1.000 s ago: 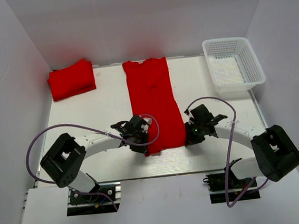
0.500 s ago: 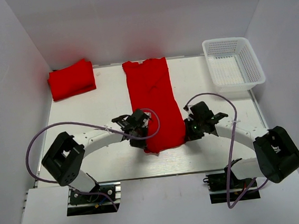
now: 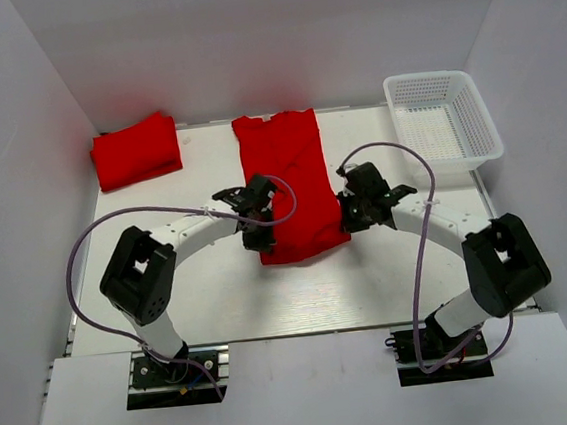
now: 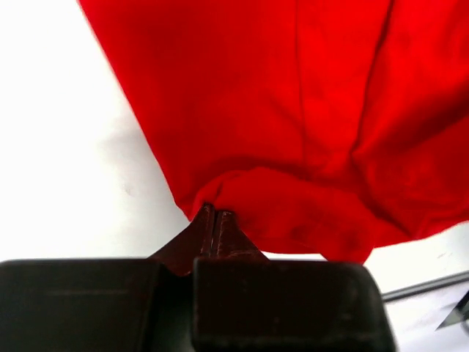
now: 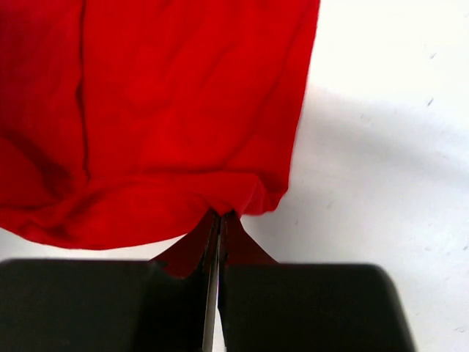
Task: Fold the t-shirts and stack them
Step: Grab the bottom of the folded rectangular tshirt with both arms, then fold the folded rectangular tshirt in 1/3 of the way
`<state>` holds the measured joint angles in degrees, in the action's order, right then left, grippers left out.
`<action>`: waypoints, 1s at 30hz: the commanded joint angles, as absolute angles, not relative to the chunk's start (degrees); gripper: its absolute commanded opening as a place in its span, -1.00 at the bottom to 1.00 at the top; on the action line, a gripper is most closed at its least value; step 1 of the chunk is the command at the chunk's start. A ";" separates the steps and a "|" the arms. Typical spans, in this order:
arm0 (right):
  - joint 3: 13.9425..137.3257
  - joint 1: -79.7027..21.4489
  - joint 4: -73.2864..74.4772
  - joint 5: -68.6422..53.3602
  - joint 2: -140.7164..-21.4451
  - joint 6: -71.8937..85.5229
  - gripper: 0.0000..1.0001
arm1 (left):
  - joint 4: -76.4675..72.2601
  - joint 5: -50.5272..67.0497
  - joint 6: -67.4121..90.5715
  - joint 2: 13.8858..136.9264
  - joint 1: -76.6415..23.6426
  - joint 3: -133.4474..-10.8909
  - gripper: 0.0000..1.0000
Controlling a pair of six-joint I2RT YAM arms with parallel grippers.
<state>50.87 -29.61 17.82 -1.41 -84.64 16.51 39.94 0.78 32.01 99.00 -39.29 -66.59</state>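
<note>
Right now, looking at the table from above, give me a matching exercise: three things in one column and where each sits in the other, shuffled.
Things
1. folded red t-shirt
2. long red t-shirt
3. white mesh basket

Places
A. far right corner
B. in the middle, near edge pinched by left gripper and right gripper
C. far left corner

Pairs: 1-C, 2-B, 3-A
</note>
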 commanded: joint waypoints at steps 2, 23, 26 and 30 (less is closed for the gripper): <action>56.42 -29.27 16.35 3.42 -87.18 15.56 -1.00 | 37.62 -1.85 32.43 98.78 -37.10 -71.62 -1.00; 78.13 -26.46 16.26 9.50 -103.78 12.04 -1.00 | 31.12 -7.91 28.13 106.96 -27.43 -84.11 -1.00; 81.29 -26.11 16.26 8.18 -105.81 11.17 -1.00 | 28.66 -6.60 26.98 108.01 -26.81 -84.64 -1.00; 85.16 -25.66 16.52 7.21 -108.19 10.72 -1.00 | 28.65 -5.98 26.19 109.33 -25.58 -86.92 -1.00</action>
<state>81.36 -26.22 17.80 7.42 -107.00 12.21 30.81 -6.63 27.49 109.45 -26.59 -83.81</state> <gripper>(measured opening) 0.012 0.011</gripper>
